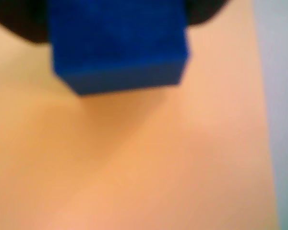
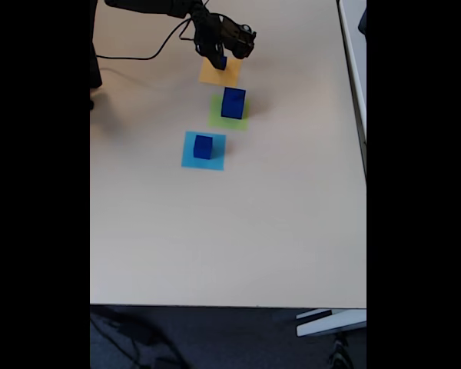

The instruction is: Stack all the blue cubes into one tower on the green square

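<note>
On table, fixed view, left to right | cube (image 2: 203, 146) on light-blue patch (image 2: 189, 157) | gripper (image 2: 219, 58) clenched on small cube (image 2: 221, 63) over orange patch (image 2: 213, 74) | big cube (image 2: 233, 102) on green square (image 2: 217, 118) | risk: off-centre release, small cube tumbling off

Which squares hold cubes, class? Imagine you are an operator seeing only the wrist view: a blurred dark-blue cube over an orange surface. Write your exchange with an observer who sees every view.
Operator: Where else are cubes?
Observer: In the fixed view, the largest solid dark-blue cube stands on the flat light-green square patch.
Operator: Any others?
Observer: A smaller dark-blue cube sits on the flat light-blue square patch.
Operator: And mine?
Observer: The gripper has your small dark-blue cube at the flat orange square patch, beside the green one.
</note>
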### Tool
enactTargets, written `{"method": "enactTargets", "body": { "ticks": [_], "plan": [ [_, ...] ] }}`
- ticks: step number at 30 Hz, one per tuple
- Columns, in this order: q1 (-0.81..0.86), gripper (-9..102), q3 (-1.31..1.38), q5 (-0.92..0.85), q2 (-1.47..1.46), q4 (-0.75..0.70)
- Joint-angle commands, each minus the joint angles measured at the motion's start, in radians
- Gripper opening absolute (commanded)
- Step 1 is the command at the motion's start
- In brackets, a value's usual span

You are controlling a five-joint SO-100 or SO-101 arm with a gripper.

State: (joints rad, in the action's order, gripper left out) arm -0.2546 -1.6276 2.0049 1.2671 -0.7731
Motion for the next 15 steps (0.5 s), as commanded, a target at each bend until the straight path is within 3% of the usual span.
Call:
{"method": "enactTargets", "body": {
  "ticks": [1,15],
  "plan": [
    [-0.009,2,0.002,0.002,0.014,0.017],
    [-0.006,15,-0.018,0.0,0.028,0.032]
  ]
}}
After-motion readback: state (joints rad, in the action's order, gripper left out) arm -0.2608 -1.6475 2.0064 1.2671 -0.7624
